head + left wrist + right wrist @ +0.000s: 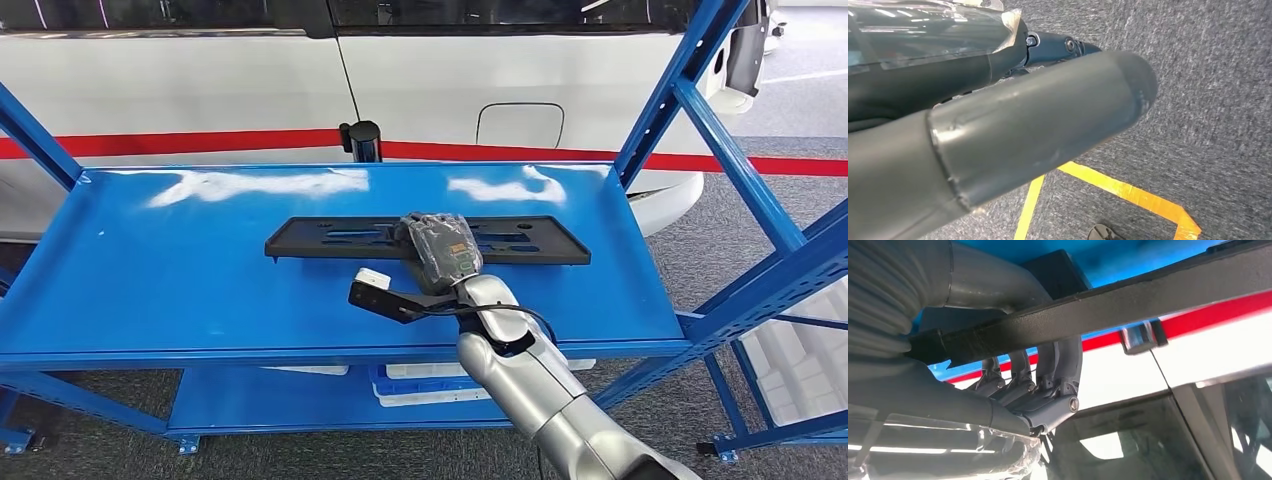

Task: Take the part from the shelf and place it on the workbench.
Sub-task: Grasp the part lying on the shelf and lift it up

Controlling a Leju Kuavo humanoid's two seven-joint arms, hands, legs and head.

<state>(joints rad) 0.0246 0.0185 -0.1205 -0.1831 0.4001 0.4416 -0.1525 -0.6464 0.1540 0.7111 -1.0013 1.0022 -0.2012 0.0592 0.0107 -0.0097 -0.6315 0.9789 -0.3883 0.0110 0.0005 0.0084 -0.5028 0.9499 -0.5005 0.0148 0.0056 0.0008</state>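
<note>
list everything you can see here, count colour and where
part: 1, black, long flat slotted panel held just above the top shelf, right hand closed around its middle
shelf rack: 1, blue metal, top shelf under the part, lower shelf beneath
trays: a few, white and blue, on the lower shelf, count unclear
vehicle: 1, white with a red stripe, behind the rack
floor tape: yellow lines on grey carpet, below the left hand
right hand: 1, dark grey, fingers wrapped over the part's edge
left hand: 1, grey, hanging above the floor, holding nothing visible
</note>
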